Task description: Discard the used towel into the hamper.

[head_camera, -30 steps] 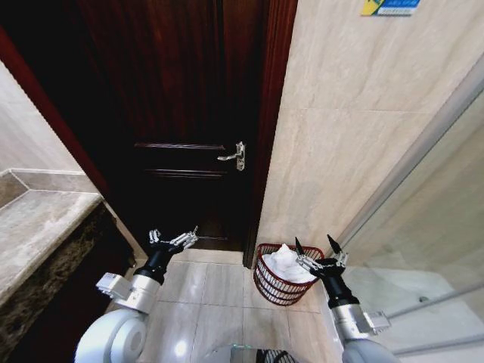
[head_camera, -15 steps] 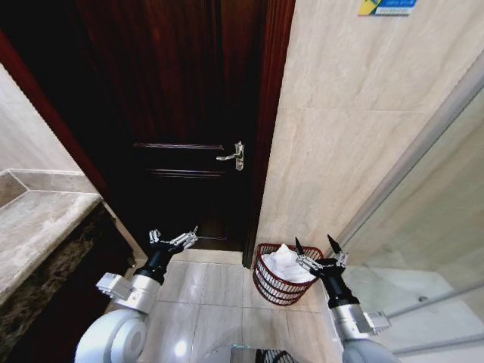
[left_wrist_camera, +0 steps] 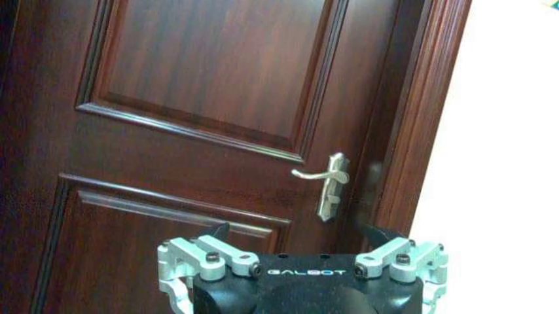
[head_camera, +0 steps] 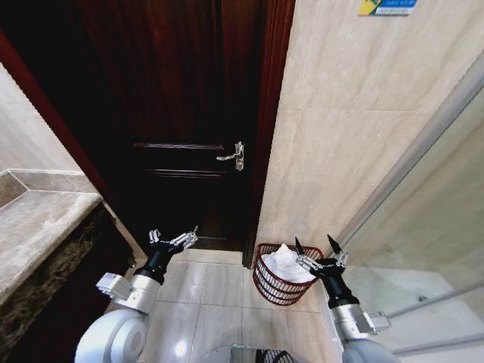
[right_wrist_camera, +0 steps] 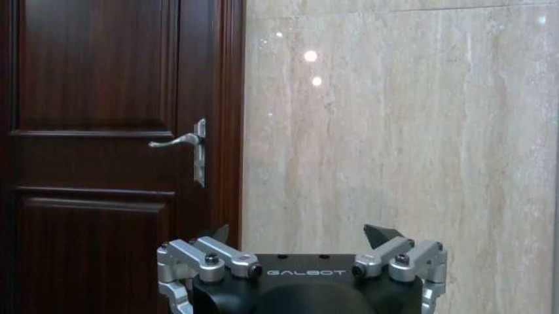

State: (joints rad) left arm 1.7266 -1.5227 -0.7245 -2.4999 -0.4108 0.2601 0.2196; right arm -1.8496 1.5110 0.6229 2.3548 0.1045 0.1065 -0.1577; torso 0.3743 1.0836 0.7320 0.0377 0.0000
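R gripper [head_camera: 318,249] open, empty, above hamper [head_camera: 281,275] rim; towel [head_camera: 286,264] inside, probably. L gripper [head_camera: 174,239] open.

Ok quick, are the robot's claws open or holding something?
Left claw: open, empty, in front of the dark wooden door.
Right claw: open, empty, beside the round reddish-brown wire hamper.

Reddish-brown ribbed hamper [head_camera: 281,281], white towel [head_camera: 285,265], dark mahogany door [head_camera: 181,121], beige tiles [head_camera: 348,144]
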